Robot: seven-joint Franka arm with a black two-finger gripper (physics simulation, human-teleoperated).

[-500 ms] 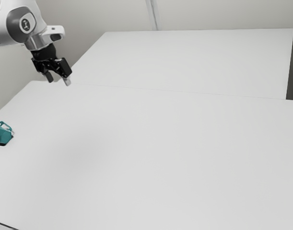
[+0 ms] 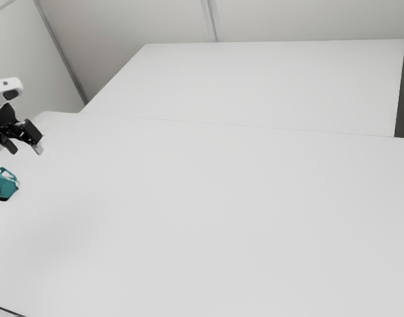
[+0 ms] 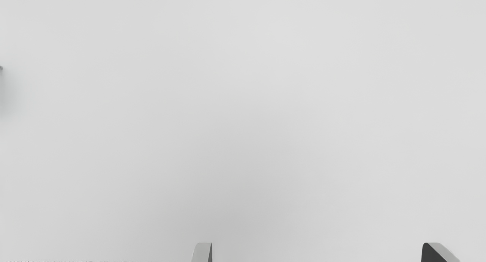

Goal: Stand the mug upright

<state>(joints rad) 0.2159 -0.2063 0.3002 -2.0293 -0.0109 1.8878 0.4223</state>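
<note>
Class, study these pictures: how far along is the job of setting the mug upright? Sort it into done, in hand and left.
Done: none of the righting, as the mug looks tipped on its side on the table, handle uppermost.
In hand: nothing; the jaws stand open above the table with bare space between them.
Left: reaching the mug, gripping it, turning it upright and letting go.

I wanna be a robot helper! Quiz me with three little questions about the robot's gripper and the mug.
1. What color is the mug?
A) red
B) teal
C) yellow

2. True or false: the gripper is shut on the mug.

3. Fill in the blank: the mug is on the white table, near the exterior view's ____ edge.

Key: 1. B; 2. false; 3. left
</note>
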